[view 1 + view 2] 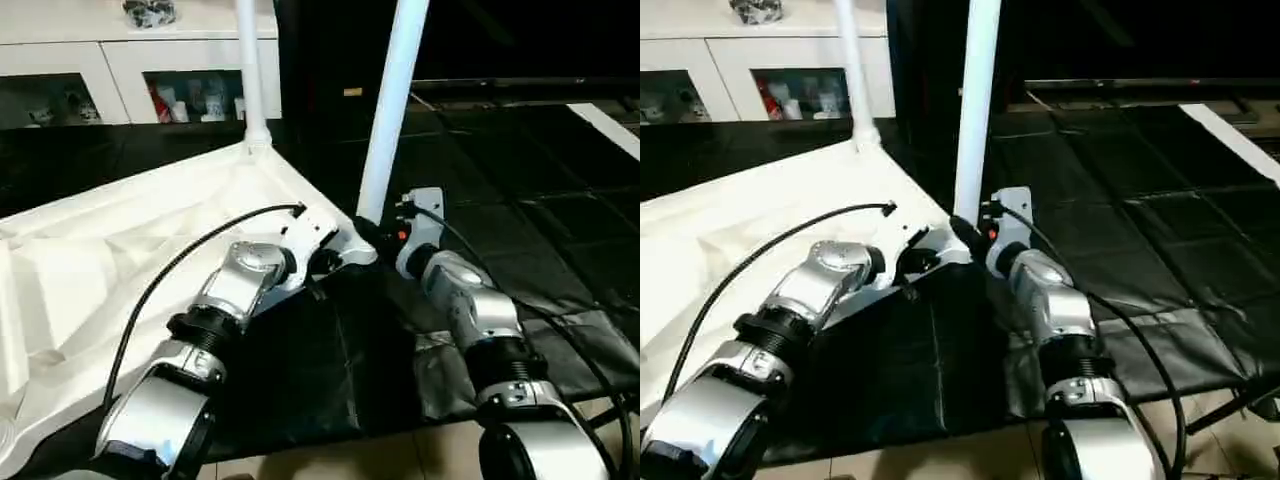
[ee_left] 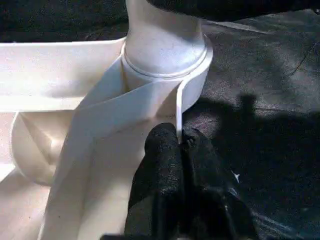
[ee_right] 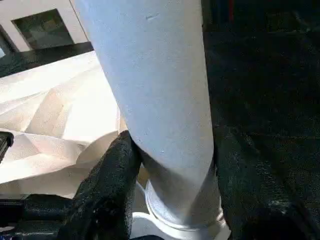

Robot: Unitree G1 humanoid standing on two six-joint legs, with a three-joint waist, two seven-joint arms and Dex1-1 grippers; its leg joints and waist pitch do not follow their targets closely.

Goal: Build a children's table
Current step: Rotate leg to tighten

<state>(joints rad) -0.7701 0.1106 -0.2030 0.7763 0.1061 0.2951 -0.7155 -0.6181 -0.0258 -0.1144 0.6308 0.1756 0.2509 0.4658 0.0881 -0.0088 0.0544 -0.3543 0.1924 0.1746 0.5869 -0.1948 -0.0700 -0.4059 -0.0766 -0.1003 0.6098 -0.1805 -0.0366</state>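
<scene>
The children's table lies upside down on a black mat, its white ribbed underside facing up. Two white legs stand upright in corner sockets: a far leg and a near leg. My left gripper is shut on the thin upright rim of the top, right beside the near leg's socket. My right gripper is closed around the base of the near leg, with one black finger pressed against each side.
A white cabinet with glass doors and small items stands behind the table. The black mat spreads to the right, where a white strip lies on it. Pale floor shows along the front edge.
</scene>
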